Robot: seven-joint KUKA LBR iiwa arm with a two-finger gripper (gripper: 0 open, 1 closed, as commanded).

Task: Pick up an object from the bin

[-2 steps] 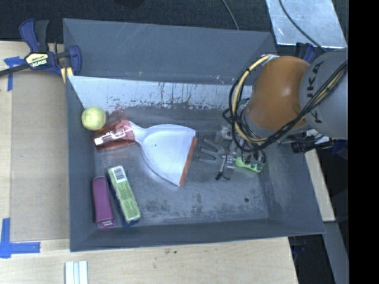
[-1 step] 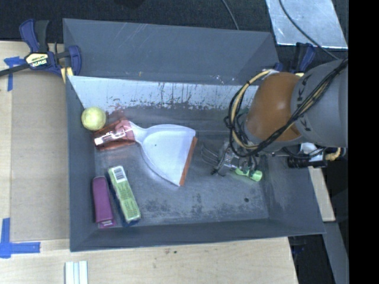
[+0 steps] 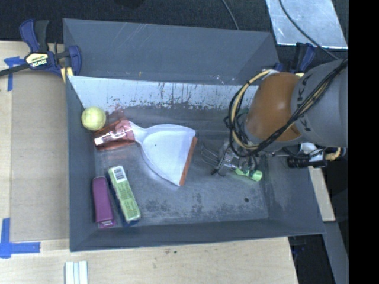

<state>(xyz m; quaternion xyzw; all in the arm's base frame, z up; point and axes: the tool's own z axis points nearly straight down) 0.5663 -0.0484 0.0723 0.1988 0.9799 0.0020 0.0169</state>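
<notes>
My gripper (image 3: 224, 161) is low in the right part of the bin, under the orange-brown cover of the wrist. A small green cylinder-shaped thing (image 3: 250, 174) lies on the bin floor just to its right, touching or nearly touching it. A pale blue dustpan (image 3: 167, 151) with an orange lip and a reddish handle lies a short way to the gripper's left, with its lip turned toward the gripper. I see nothing held in the gripper.
A yellow-green ball (image 3: 93, 119) rests in the far left corner beside the dustpan's handle. A purple bar (image 3: 102, 202) and a green labelled box (image 3: 124, 193) lie side by side at the front left. The arm and its cables cover the bin's right side.
</notes>
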